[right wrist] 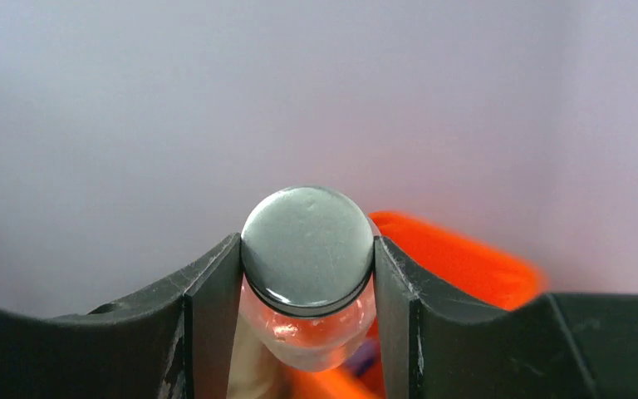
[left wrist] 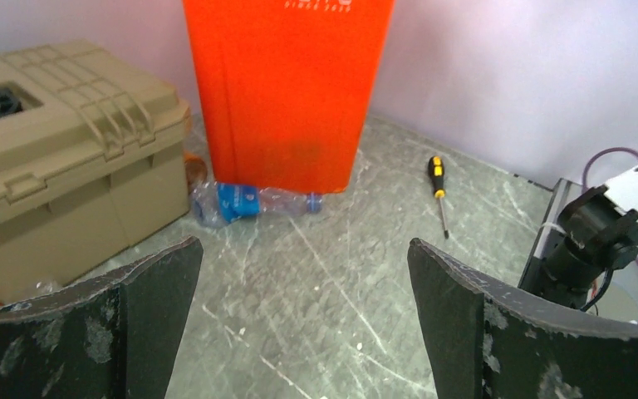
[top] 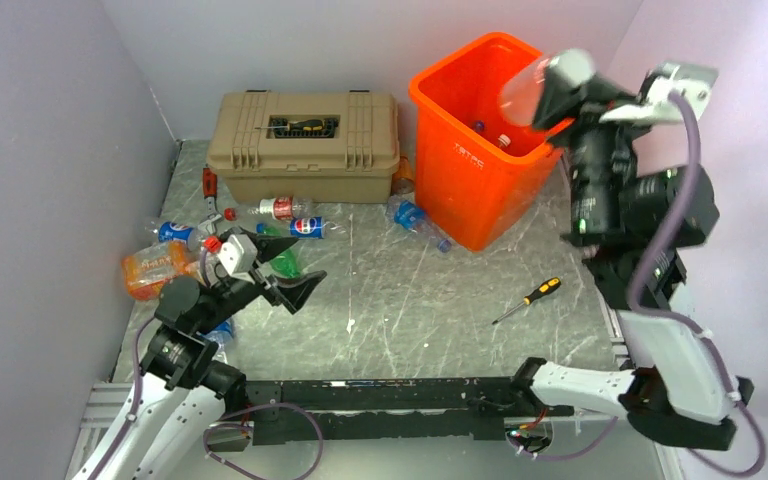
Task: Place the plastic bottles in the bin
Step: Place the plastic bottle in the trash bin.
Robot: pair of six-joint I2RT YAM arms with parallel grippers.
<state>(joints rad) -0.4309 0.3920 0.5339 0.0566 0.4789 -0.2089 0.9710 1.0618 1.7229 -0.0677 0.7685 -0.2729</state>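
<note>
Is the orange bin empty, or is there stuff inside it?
Not empty. Seen from above, the orange bin has at least two bottles lying inside it. Whether there are more under the rim, I cannot tell.

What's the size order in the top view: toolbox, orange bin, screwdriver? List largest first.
1. Orange bin: largest; its height brings it nearer the camera.
2. Tan toolbox.
3. Screwdriver: clearly smallest.

The top camera looks down over the whole worktop (top: 410,290). The left wrist camera, low, faces the orange bin (left wrist: 287,91) side-on. The right wrist camera sits close above its rim. All three share the bin.
</note>
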